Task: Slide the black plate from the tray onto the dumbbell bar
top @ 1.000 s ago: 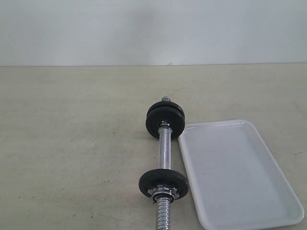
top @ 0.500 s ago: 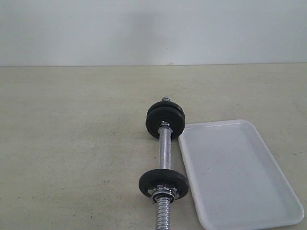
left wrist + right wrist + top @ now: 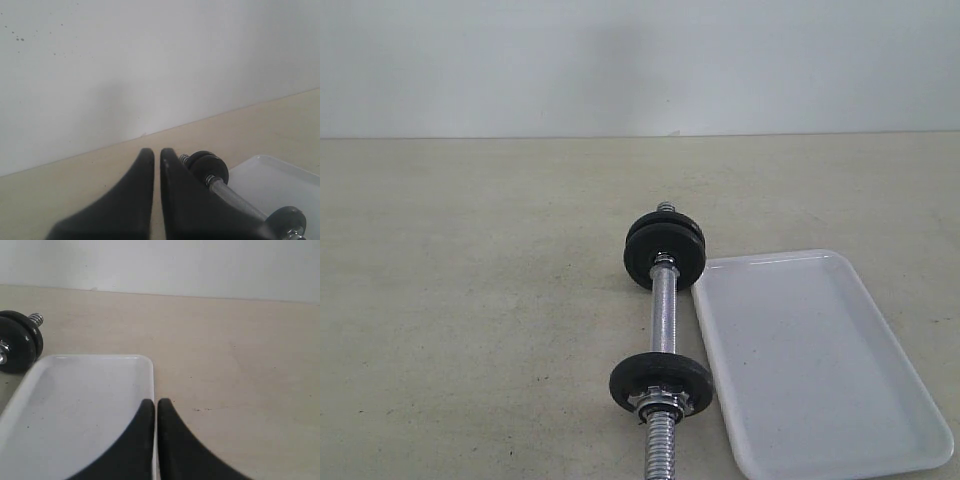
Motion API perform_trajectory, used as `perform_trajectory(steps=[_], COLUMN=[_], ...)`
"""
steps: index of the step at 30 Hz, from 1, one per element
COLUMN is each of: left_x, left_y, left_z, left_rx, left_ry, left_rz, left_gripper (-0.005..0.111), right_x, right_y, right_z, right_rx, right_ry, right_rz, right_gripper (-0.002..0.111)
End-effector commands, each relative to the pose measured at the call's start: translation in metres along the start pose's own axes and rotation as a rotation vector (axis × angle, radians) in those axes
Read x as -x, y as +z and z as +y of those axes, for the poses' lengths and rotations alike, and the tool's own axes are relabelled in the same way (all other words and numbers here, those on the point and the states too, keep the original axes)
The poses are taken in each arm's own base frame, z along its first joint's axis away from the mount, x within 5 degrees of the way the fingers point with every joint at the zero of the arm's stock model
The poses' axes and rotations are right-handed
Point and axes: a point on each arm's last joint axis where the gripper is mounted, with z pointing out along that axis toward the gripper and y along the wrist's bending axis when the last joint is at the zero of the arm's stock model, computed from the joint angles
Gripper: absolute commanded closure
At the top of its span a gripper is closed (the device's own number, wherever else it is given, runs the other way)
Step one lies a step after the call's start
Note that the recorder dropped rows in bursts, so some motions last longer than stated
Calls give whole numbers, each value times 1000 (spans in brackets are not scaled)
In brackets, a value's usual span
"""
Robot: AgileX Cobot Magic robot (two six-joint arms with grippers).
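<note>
The dumbbell bar (image 3: 665, 310) lies on the table, running away from the camera. Two black discs (image 3: 665, 250) sit pressed together on its far threaded end. I cannot tell which of them is the black plate. A third disc (image 3: 662, 383) with a chrome star nut (image 3: 660, 405) sits near its front end. The white tray (image 3: 820, 360) right of the bar holds nothing. Neither gripper shows in the exterior view. My left gripper (image 3: 157, 152) is shut and empty, with the bar (image 3: 235, 197) beside it. My right gripper (image 3: 156, 402) is shut and empty over the tray's edge (image 3: 150, 380).
The beige table (image 3: 470, 300) runs back to a plain white wall (image 3: 640, 60). The tray's near corner reaches close to the table's front edge.
</note>
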Motion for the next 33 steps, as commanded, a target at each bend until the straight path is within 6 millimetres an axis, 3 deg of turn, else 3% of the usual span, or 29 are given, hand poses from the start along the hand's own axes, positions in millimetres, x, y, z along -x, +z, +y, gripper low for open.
perform_trajectory(steps=[1,11,33], left_x=[-1,-1,-1], left_y=[-1,-1,-8], left_z=[0,3,31], left_rx=[3,40,480], left_ry=[-13,-12,-52], left_rz=[-1,0,-8], left_gripper=[102,102,102], right_x=[-1,-1,-1], right_y=[0,0,0], right_z=[0,0,0], right_rx=[-5,-5,-2], right_ry=[-1,-1,8], right_rz=[-2,-2,-2], right_gripper=[108,108,108])
